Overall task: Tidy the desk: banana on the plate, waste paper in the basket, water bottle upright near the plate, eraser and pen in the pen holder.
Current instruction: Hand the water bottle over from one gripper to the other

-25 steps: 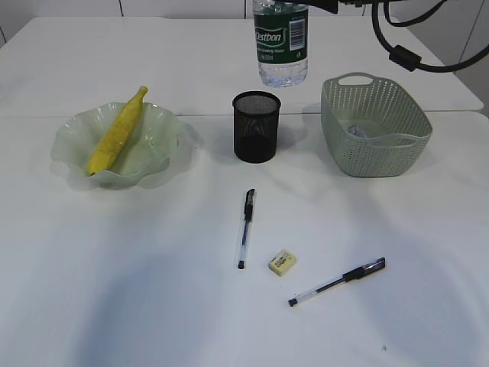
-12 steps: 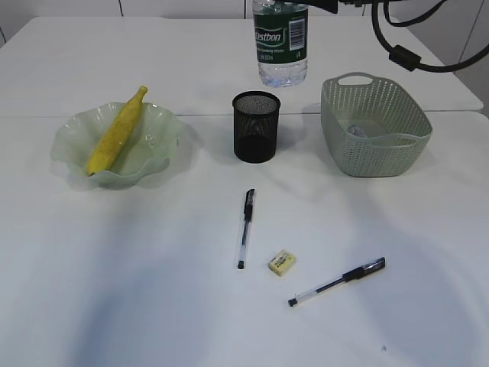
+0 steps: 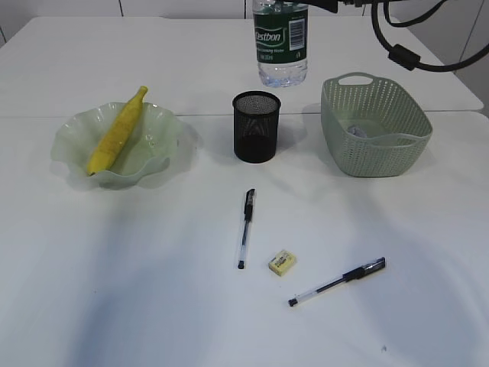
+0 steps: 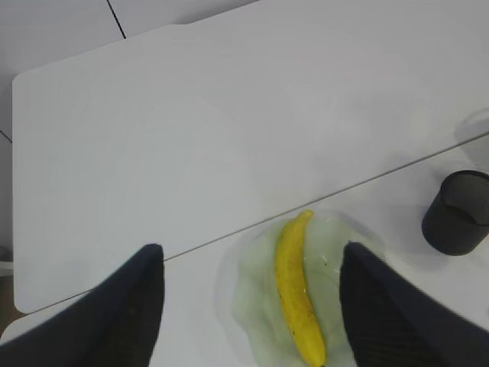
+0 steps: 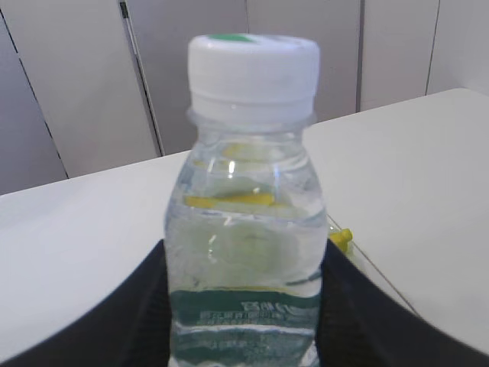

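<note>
The bottle [image 3: 281, 42] is up in the air behind the holder [image 3: 257, 126], upright, cap on top, and the right gripper [image 5: 243, 306] has it clamped about the labelled waist, its dark fingers [image 5: 145, 313] pressed to either side in the wrist view. It looks roughly full, so judge it fairly heavy for its size, with thin, smooth plastic walls that could give under a hard squeeze and slide if the grip is slack; that mid-body hold near the label seems the sensible place, low enough to keep it from swinging. It needs setting down flat on its base by the plate [image 3: 72, 138], and a narrow base under a tall body could tip if released crooked. The left gripper [image 4: 252, 306] hangs over the plate with jaws spread wide and nothing between them. The banana [image 3: 116, 131] lies across the plate already, and something pale sits in the basket [image 3: 374, 138], likely the waste paper, though it is too small to be sure. Out front, two pens, one [image 3: 245, 228] near the middle and one [image 3: 338, 281] to the right, lie flat with the eraser [image 3: 282, 262] between them, all well apart from the holder. The table [image 3: 114, 267] is plain white and smooth, a seam running across it behind the plate, with pale panelled walls beyond.
</note>
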{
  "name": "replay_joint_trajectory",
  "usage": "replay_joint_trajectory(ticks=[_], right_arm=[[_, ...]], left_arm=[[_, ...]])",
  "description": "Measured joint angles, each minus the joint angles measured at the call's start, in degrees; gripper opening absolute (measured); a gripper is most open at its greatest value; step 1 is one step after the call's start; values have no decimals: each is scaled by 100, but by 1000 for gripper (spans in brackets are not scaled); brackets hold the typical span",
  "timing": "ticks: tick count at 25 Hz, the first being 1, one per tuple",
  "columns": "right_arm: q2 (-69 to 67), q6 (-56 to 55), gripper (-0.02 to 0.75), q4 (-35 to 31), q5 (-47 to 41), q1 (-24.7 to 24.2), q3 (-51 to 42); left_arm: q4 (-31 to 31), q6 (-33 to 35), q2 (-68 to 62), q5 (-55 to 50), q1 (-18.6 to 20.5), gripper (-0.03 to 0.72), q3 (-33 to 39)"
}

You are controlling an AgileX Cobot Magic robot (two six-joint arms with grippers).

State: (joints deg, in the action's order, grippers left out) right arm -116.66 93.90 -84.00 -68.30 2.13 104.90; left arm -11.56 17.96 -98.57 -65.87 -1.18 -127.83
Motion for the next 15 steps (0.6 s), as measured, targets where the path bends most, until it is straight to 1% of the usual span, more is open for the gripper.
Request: replay_joint_trajectory(ticks=[4,8,15], right_arm=[[0,-23,359,0,0,0,0],[0,-71,359,0,0,0,0],[0,-106,359,0,0,0,0]], left_arm=[[-271,90,-26,235,0,505,0],[-730,457,-59,623,0,505,58],[-1638,1179,-68,1492,0,505,779]])
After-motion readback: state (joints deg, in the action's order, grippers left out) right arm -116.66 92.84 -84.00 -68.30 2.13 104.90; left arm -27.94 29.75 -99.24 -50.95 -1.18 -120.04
